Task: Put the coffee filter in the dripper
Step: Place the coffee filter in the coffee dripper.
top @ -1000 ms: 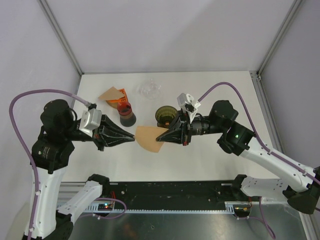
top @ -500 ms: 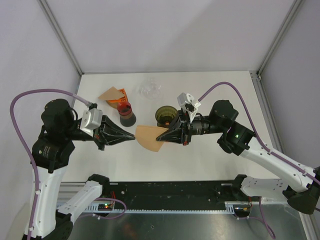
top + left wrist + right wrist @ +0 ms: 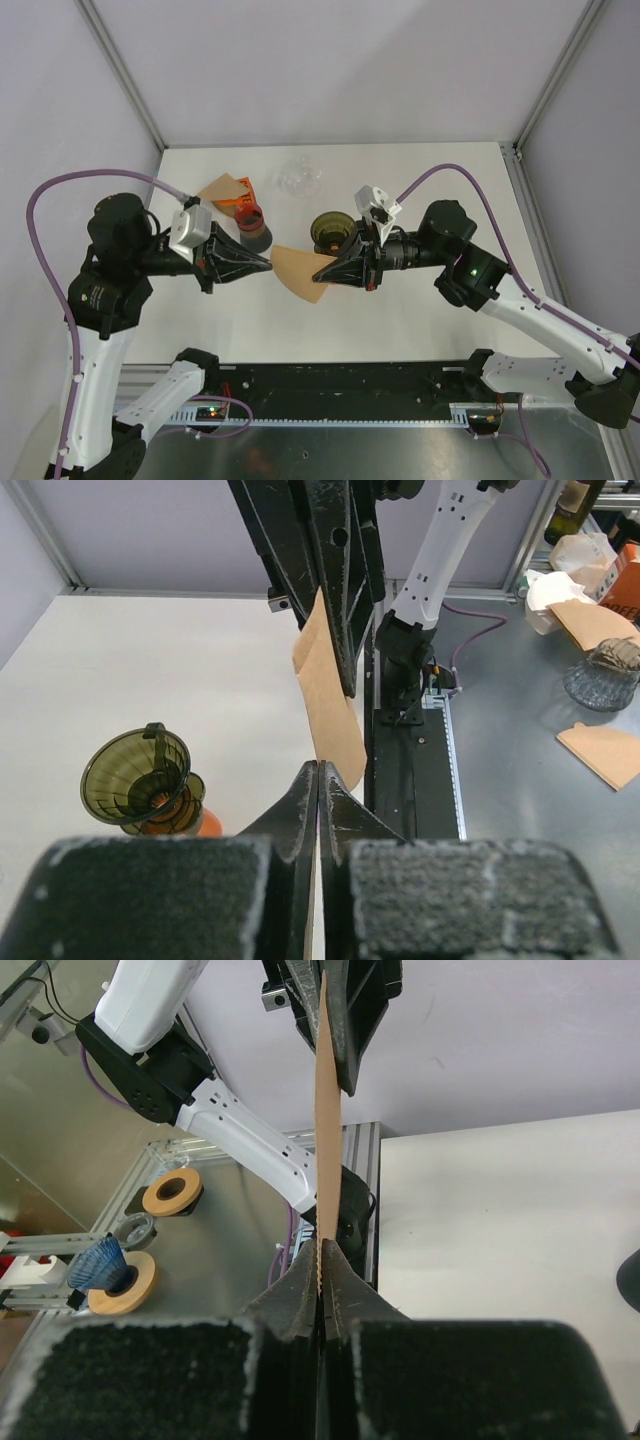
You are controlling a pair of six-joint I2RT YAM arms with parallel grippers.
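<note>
Gripper of left arm (image 3: 268, 266): clenched, with its tips set against the left edge of the paper; whether a layer is pinched cannot be told.
Coffee filter (image 3: 298, 274): held in the air above the table (image 3: 430, 180), between the two arms, and seen edge-on in the right wrist view.
Gripper of right arm (image 3: 320, 276): closed on the right edge of the filter (the paper is seen running up from between the fingers).
Dripper (image 3: 328, 229): upright on the table, just beyond that gripper; no filter is seen inside it.
Step in hand: the folded filter is probably being pulled open into a cone.
Next move: the filter should be carried over the dripper mouth, point down, and lowered gently so that it is not creased.
</note>
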